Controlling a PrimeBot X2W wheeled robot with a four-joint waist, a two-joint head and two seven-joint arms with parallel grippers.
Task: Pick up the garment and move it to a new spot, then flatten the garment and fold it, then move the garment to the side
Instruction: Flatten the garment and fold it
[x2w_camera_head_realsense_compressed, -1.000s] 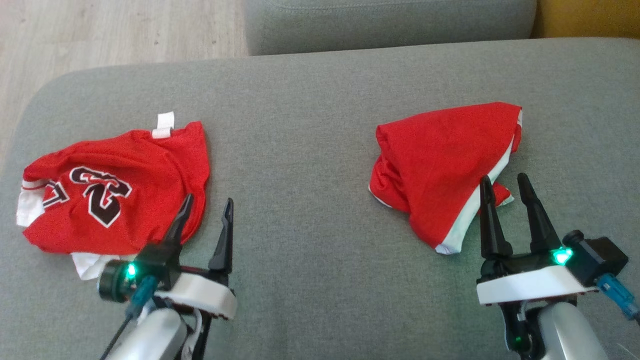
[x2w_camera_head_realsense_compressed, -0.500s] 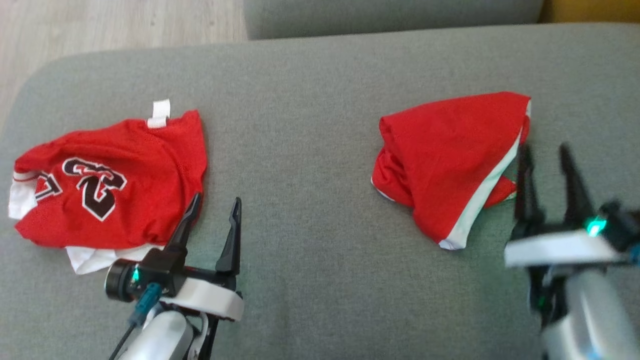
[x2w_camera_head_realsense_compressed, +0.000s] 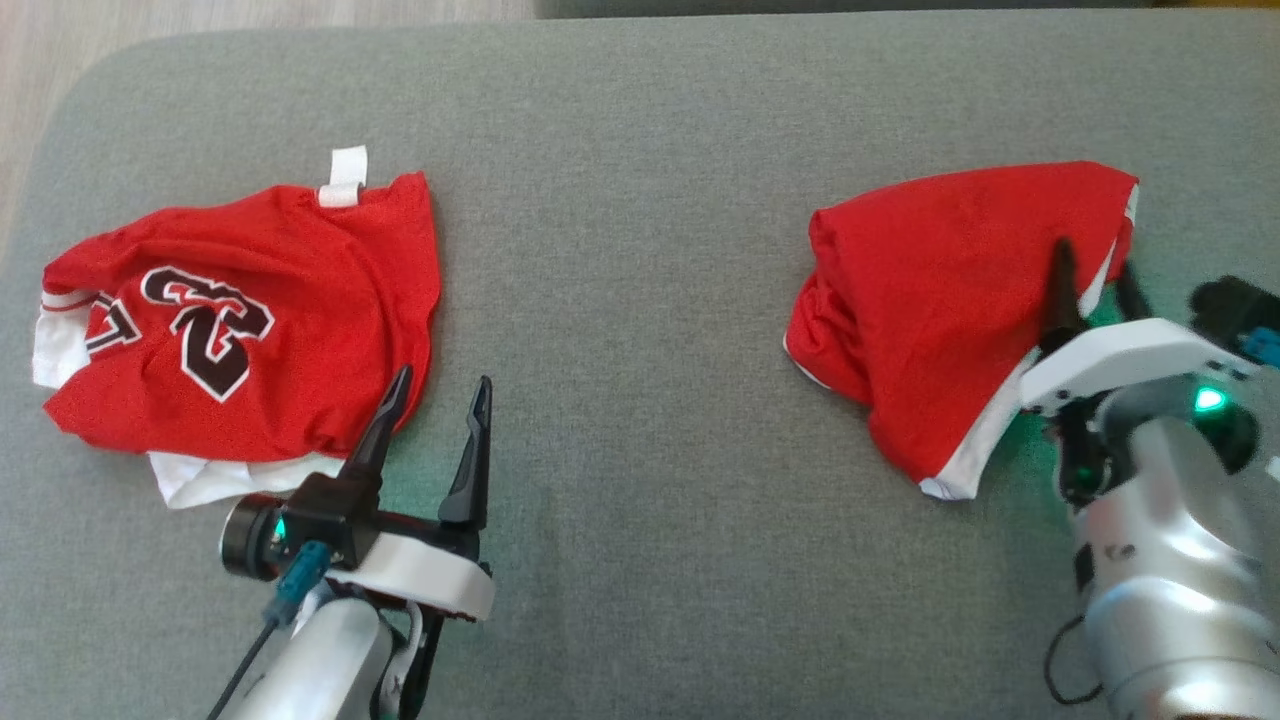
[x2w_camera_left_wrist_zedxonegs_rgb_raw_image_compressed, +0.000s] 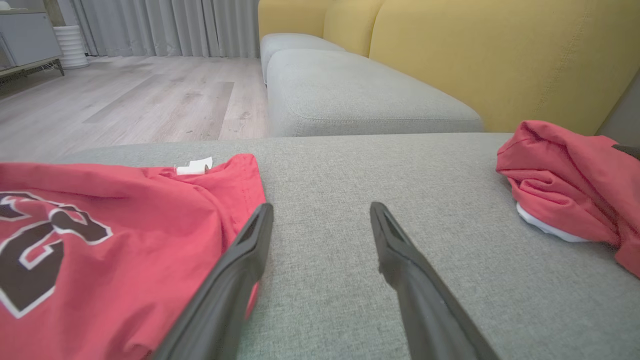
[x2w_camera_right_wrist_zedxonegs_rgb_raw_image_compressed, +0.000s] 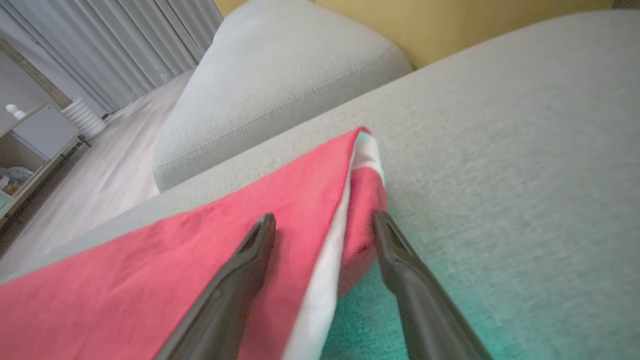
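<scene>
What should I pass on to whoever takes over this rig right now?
Left gripper: open, empty, at the near corner of the numbered jersey; contact unclear.
Right gripper: open, jaws straddling the white-trimmed edge of the plain red garment, not closed on it.
Both pieces lie crumpled and well apart on the grey cushion.
Done: nothing lifted yet.
Left: grasp, move to a new spot, flatten, fold, set aside.

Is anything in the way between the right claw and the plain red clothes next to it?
No, nothing visible is in the way. The right claw is open and right at the plain red garment, with the white-trimmed edge between its two fingers, just above the grey cushion.
</scene>
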